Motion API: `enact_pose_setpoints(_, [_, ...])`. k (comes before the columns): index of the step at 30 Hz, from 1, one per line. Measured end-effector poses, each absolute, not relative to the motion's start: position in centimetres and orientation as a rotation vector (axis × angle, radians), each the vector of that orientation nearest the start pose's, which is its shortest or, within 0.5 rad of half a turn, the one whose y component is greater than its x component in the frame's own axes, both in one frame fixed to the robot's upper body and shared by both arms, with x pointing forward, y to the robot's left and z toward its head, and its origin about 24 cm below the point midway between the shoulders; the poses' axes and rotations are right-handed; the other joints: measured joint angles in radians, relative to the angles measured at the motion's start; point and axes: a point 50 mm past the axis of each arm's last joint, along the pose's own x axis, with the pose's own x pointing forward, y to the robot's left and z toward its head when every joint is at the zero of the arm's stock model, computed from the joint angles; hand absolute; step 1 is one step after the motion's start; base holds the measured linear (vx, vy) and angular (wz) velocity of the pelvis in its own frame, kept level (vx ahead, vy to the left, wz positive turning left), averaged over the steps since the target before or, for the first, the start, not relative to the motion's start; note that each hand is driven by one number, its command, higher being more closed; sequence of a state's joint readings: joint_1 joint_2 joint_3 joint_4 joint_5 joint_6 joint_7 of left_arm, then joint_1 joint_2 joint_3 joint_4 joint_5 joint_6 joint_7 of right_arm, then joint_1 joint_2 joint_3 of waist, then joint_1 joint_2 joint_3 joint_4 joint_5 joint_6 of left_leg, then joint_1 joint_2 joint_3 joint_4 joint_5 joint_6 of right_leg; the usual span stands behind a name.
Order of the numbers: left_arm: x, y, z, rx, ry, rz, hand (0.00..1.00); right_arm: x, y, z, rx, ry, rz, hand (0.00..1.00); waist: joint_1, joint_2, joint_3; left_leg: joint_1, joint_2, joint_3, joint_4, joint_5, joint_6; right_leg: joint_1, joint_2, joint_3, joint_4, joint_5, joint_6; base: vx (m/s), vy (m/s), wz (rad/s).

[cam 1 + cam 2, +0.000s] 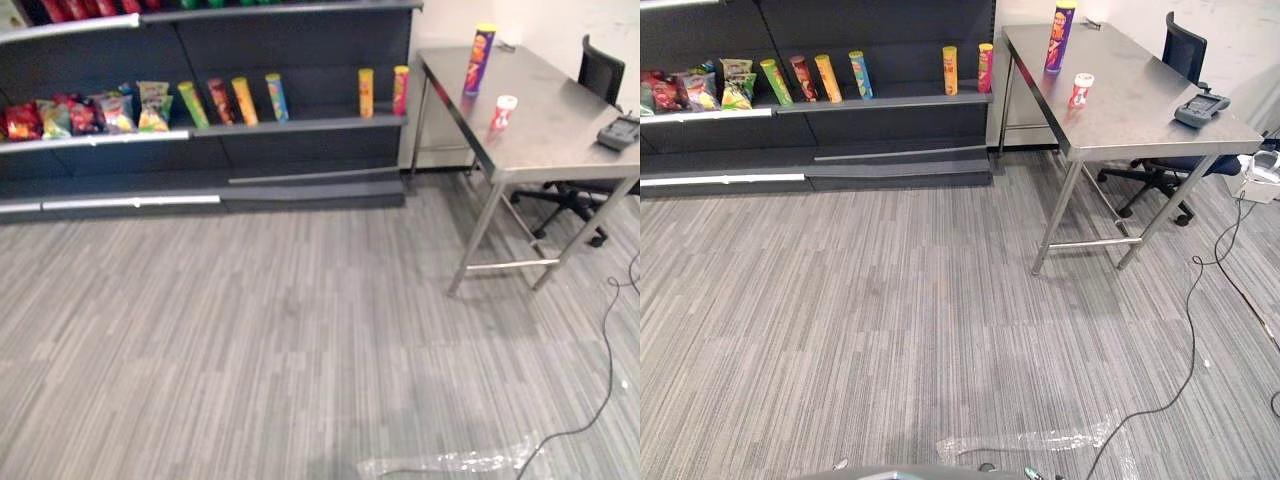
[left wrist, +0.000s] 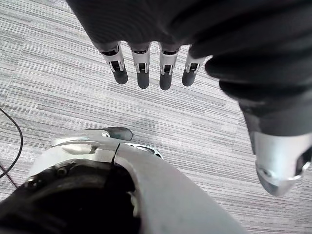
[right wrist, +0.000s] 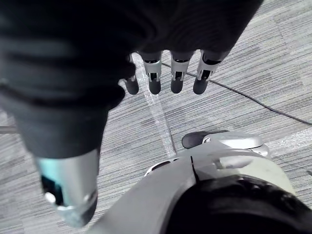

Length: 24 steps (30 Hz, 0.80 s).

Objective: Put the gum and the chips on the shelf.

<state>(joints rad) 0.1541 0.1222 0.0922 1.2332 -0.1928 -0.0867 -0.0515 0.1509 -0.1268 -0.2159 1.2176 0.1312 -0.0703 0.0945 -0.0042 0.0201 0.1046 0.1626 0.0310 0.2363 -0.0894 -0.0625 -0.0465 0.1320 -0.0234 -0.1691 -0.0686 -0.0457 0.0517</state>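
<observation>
Though far from hands (image 2: 142, 73) (image 3: 176, 75), gum (image 1: 503, 112), chips (image 1: 479, 58) on table (image 1: 560, 125)

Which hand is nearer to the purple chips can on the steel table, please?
Right, probably. The right hand and left hand both hang over the carpet, far from the chips can on the table, ahead to the right.

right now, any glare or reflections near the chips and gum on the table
Left eye view: the steel table has a soft sheen and faintly mirrors the chips can and the gum bottle; neither is washed out. Same view: the shelf shows bright streaks along its front edges. Right eye view: the clear tape strip on the floor catches the light.
</observation>
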Motion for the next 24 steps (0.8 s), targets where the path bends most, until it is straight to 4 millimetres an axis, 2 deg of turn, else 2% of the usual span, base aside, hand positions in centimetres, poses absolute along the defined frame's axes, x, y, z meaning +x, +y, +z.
enact_pose_setpoints(1, [3.05, 20.79, -17.34, -0.144, 1.259, 0.282, 0.00, 3.30, -21.85, -17.12, 0.189, 1.237, -0.324, 0.00, 0.000, 0.004, -0.001, 0.002, 0.002, 0.002, 0.000, -0.004, -0.006, 0.002, 0.000, 0.000, 0.000, -0.002, 0.013, 0.00, 0.000, 0.00])
enact_pose_setpoints(7, [3.18, 20.79, -17.33, -0.144, 1.256, 0.282, 0.00, 3.36, -21.83, -17.12, 0.190, 1.235, -0.323, 0.00, 0.005, -0.001, 0.008, 0.017, 0.004, 0.016, -0.001, -0.008, -0.011, 0.012, 0.001, 0.008, -0.001, -0.009, 0.025, -0.01, -0.026, -0.05])
enact_pose_setpoints(24, [3.23, 20.80, -17.30, -0.132, 1.245, 0.278, 0.00, 3.53, -21.84, -17.09, 0.153, 1.232, -0.319, 0.00, 0.006, -0.001, 0.009, 0.018, 0.011, 0.029, -0.002, -0.008, -0.011, 0.011, 0.010, 0.014, -0.008, -0.001, 0.012, -0.03, -0.033, -0.02])
